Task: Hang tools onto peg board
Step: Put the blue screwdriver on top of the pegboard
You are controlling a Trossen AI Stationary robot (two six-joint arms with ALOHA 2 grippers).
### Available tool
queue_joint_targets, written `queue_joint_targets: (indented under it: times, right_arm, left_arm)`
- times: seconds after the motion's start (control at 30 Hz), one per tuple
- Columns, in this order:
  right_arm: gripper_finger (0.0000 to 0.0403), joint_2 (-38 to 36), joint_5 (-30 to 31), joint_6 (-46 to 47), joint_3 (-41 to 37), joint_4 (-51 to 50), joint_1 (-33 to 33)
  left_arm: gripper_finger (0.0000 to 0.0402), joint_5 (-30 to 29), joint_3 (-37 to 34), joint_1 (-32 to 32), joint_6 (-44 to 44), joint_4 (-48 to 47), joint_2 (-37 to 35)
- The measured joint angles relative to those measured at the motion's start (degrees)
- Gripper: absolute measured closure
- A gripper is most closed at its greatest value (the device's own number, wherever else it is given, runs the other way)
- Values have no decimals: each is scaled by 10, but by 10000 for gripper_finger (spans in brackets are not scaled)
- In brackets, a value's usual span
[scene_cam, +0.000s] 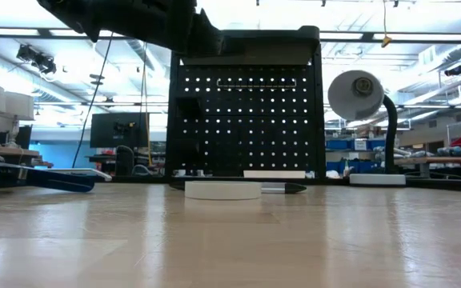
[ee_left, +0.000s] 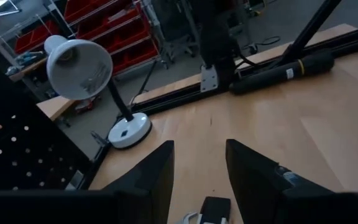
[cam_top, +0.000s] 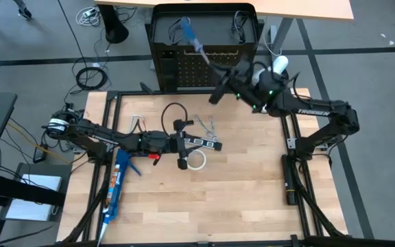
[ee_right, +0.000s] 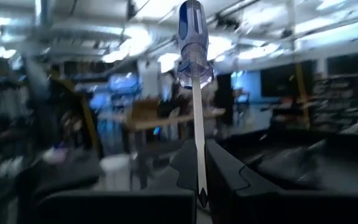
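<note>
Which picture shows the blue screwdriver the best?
The right wrist view: the blue-handled screwdriver fills the picture, its shaft pinched in the right tool. The high view shows it small, held above the peg board. The low and left wrist views don't show it.

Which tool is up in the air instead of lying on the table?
The blue-handled screwdriver, pinched by its shaft in the right gripper above the peg board; the tape ring lies flat.
</note>
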Motion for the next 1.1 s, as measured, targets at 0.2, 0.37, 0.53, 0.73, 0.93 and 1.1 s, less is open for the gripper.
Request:
queue_joint_targets:
  times: [0.2, 0.37, 0.53, 0.73, 0.93, 1.1]
  right_arm:
    - [377, 2, -15, 29, 0, 65, -64]
    - [382, 26, -55, 43, 2, 146, -94]
    - [379, 60, -54, 14, 46, 122, -104]
    - [383, 118, -8, -49, 163, 43, -103]
    - [382, 183, 92, -137, 285, -33, -98]
    - [383, 234, 175, -202, 374, -95, -98]
  left_arm:
    - [250, 0, 0, 0, 0, 2, 0]
    - [250, 0, 0, 0, 0, 3, 0]
    - [250, 0, 0, 0, 0, 2, 0]
    - [250, 0, 0, 0, 0, 0, 0]
    - [250, -1, 0, 0, 1, -2, 0]
    - [250, -1, 0, 0, 2, -3, 0]
